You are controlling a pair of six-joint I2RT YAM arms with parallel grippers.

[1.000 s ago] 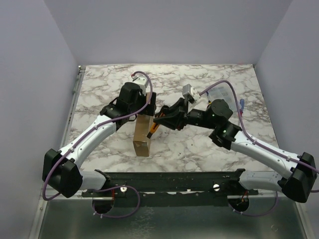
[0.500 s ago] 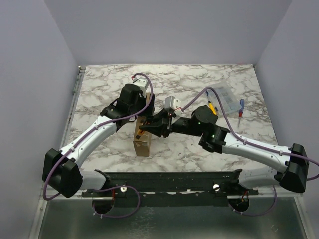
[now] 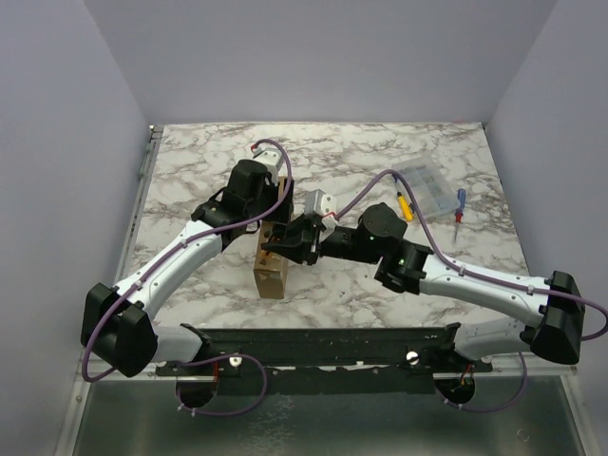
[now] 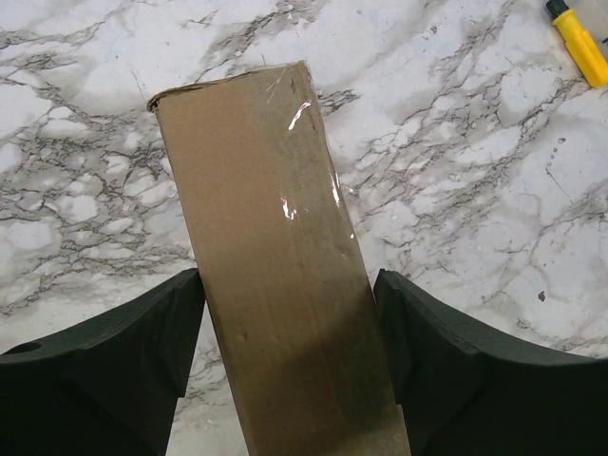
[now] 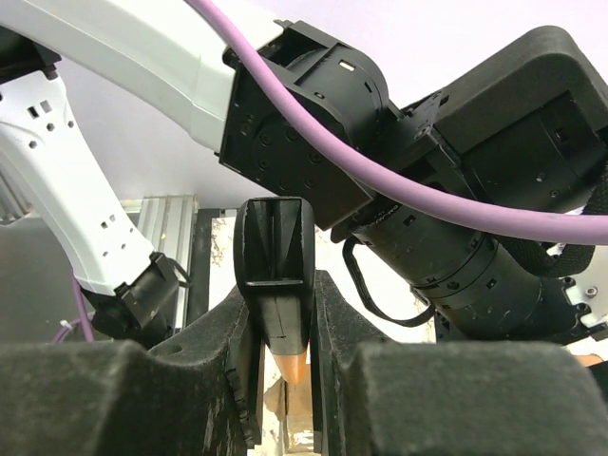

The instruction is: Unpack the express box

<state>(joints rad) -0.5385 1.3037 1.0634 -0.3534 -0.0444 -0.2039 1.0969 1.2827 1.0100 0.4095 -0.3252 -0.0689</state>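
Brown express box [image 4: 266,190], closed, stands on edge between left gripper's fingers

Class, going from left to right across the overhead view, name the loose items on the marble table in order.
express box → clear plastic case → small blue-and-red tool

The express box [image 4: 275,247] is seen stood on edge on the marble table [image 4: 475,171], running up the frame with a slight tilt to the left. Clear tape is seen glinting on its brown face, and its far end is slightly frayed. The left gripper [image 4: 287,285] is closing on it: one black finger [image 4: 114,370] is at each side. A yellow tool [image 4: 579,38] with a black tip is cut off at the top right corner, well apart from the box.
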